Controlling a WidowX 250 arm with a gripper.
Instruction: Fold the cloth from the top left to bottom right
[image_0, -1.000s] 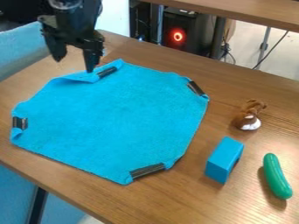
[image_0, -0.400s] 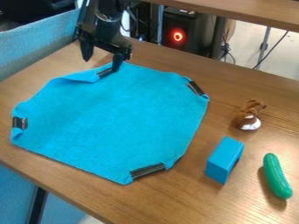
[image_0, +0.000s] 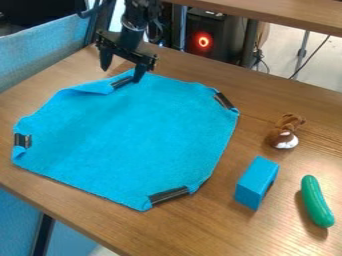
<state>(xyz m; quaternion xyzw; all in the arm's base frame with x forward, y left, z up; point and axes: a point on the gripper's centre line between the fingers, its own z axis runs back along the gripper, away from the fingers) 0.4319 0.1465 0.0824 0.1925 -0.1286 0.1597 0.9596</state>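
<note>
we list one blue cloth (image_0: 133, 135), left and centre of frame, longest from left edge toward upper right; four dark strips at its corners; table (image_0: 200, 230) wood along its edges; blue block (image_0: 256, 182), brown toy (image_0: 286, 132), green cucumber (image_0: 316, 201) at right; gripper (image_0: 121, 74), upper left, spread apart above the upper strip.
</note>
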